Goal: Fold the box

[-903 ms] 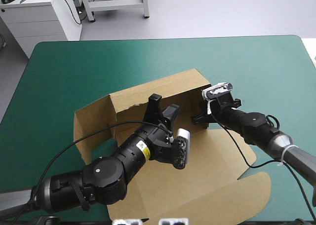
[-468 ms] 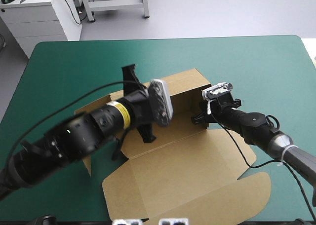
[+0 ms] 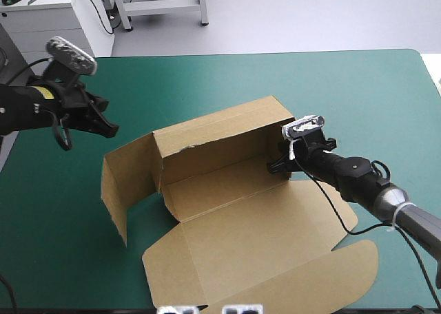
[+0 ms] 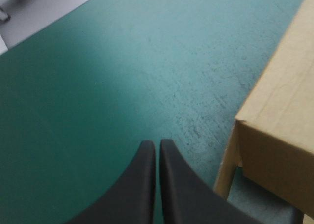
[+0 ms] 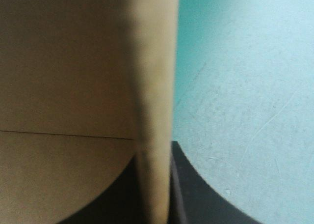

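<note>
1. High view first: one brown box sits mid-tabletop on the teal-green cover, half built; its back wall stands upright; the lid panel lies flat toward the near edge.
2. Right hand is at the box's right end; its black fingers are all but closed on the end wall; the right wrist view shows the board running edge-on between them, so this hand has hold of the box.
3. Left hand hangs clear of the box, over bare cover near the tabletop's left edge; in the left wrist view its fingers are pressed together to a point with nothing between them; a corner of the box shows just beside and ahead.
4. My read of the step: the side walls are being raised and tucked; the right end is pinned; the left side flap stands splayed outward, not yet folded in.
5. Next move, as I judge it: the left hand goes to that flap and swings it in toward the back wall while the right hand steadies its end; the board looks light, so a hard push could slide the whole box.
6. The count: one box; two hands, one holding and one free; three panels standing as far as I can tell; one lid lying flat.
</note>
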Controlling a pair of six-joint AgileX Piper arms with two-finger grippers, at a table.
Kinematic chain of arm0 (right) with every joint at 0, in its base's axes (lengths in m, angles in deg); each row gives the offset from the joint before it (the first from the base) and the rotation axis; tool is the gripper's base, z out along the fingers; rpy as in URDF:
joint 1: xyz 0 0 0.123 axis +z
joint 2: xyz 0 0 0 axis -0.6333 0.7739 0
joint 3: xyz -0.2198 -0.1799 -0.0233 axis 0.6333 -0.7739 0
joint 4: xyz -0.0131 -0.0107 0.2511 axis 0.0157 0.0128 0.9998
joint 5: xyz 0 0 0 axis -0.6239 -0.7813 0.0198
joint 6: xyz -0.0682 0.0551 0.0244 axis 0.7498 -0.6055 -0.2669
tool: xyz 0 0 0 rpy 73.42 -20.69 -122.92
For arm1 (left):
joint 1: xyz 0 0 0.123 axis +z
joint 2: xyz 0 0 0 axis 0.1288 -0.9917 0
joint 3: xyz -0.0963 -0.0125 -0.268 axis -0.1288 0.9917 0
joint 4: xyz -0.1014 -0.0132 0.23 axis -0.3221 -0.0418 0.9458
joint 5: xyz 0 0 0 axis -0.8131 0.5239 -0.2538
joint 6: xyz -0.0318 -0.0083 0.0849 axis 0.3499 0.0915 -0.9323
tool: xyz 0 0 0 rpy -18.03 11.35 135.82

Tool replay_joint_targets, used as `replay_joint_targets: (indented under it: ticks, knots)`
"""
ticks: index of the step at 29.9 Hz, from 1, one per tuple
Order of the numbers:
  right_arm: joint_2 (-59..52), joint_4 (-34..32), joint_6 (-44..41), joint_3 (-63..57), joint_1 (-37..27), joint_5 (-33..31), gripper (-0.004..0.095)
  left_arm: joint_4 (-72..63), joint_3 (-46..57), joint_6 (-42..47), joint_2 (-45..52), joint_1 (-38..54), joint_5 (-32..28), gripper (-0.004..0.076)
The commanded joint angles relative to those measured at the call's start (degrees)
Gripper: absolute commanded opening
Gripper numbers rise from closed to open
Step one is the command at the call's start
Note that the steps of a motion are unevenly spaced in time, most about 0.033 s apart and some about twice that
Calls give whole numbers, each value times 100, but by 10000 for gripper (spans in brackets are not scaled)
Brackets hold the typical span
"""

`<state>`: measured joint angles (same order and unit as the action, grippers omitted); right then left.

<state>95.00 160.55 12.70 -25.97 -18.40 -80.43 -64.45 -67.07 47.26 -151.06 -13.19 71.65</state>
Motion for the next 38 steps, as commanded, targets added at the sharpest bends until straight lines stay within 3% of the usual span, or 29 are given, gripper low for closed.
replay_joint_targets:
  ticks: [1, 5, 11, 13, 16, 19, 23, 26, 33, 38]
  knots:
    - [-286, 118, -82, 208, -7, -82, -14, -848, -18, -35, 176, 892, -124, 12]
    - [-522, -152, -82, 208, -20, -21, -14, -1061, 53, -56, 176, 1424, -147, -4]
    - [-1004, -285, -133, 208, -20, -113, -14, -1189, 53, -56, 176, 1474, -147, -9]
    - [-1096, -399, -158, 208, -20, -314, -14, -1204, 53, -56, 176, 1474, -147, -9]
    - [-1118, -1083, -315, 242, -20, -902, -14, -1204, 53, -92, 176, 1474, -147, -9]
    - [-1091, -2267, -1303, 444, -29, -1408, -14, -1204, 53, -92, 176, 1474, -147, -9]
    - [-1028, -4537, -3185, 1003, -193, -2286, -14, -1246, 53, -92, 176, 1474, -136, -9]
    - [-972, -5553, -4402, 1540, -431, -3184, -14, -1268, 53, -92, 176, 1474, -127, -9]
    - [-812, -6237, -6024, 2484, -1004, -4639, -14, -1268, 53, -92, 176, 1474, -149, -9]
    - [-496, -6395, -6407, 2608, -1032, -4979, -14, -1313, 53, -92, 176, 1474, -198, -9]
